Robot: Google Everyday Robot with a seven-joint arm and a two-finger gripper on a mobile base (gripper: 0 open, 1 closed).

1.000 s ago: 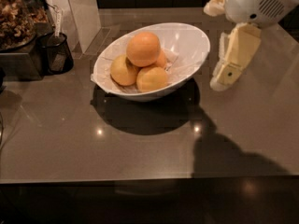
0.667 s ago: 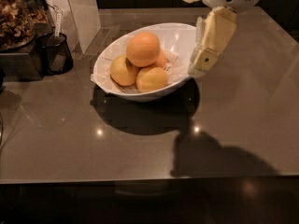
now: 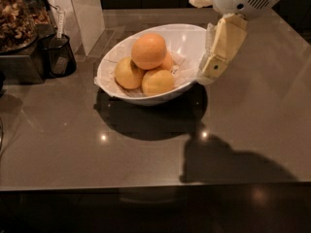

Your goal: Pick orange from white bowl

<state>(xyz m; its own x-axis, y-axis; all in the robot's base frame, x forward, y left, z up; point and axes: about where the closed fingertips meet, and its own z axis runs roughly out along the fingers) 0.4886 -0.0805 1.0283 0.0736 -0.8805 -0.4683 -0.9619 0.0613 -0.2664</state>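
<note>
The orange (image 3: 148,51) is the largest fruit and sits on top of the pile in the white bowl (image 3: 189,33), which rests tilted on the grey counter. Two yellowish fruits (image 3: 128,73) lie in front of it, and a small orange fruit (image 3: 168,62) is tucked behind at its right. Crinkled white paper lines the bowl. My gripper (image 3: 209,75) hangs from the upper right and points down, right at the bowl's right rim. It is to the right of the orange and holds nothing that I can see.
A black mesh cup (image 3: 58,56) and a container of dried brown pieces (image 3: 19,23) stand at the back left. A pale upright panel (image 3: 80,13) is behind the bowl. The counter's front edge (image 3: 155,187) runs across the bottom.
My gripper has moved left, from well to the right of the bowl to its right rim. The bowl and the fruits have not moved.
</note>
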